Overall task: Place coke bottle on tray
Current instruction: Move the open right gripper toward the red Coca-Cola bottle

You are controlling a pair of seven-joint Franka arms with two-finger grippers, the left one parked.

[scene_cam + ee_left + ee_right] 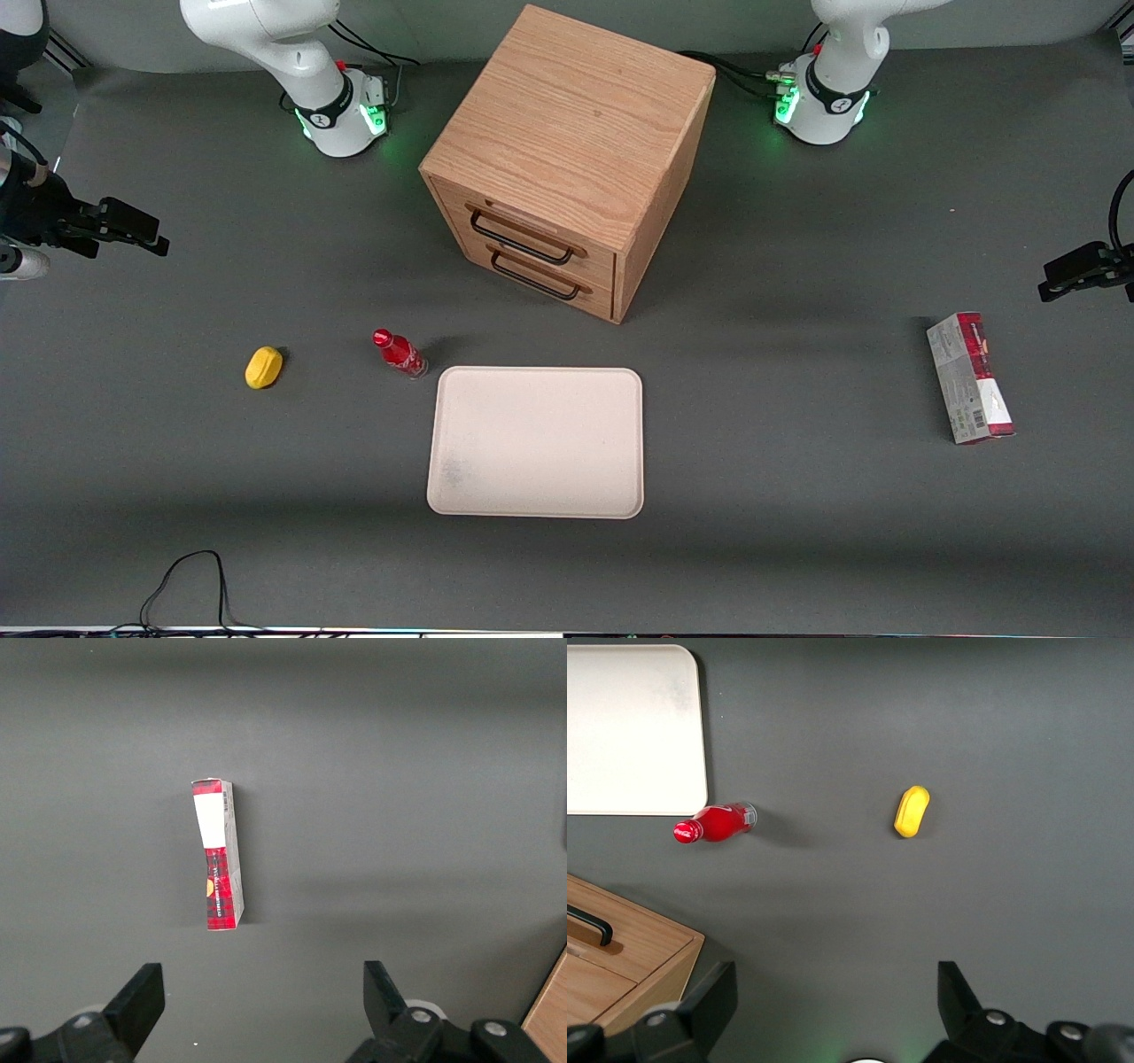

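One coke bottle (400,352) stands on the table just off the corner of the one tray (536,440), not on it. White lettering on the bottle, probably a logo, unreadable. One yellow lump (263,367), one red-and-grey carton (969,377), one two-drawer cabinet (567,159). Gripper (142,233) hangs near the working arm's table end, jaws apart, holding nothing.
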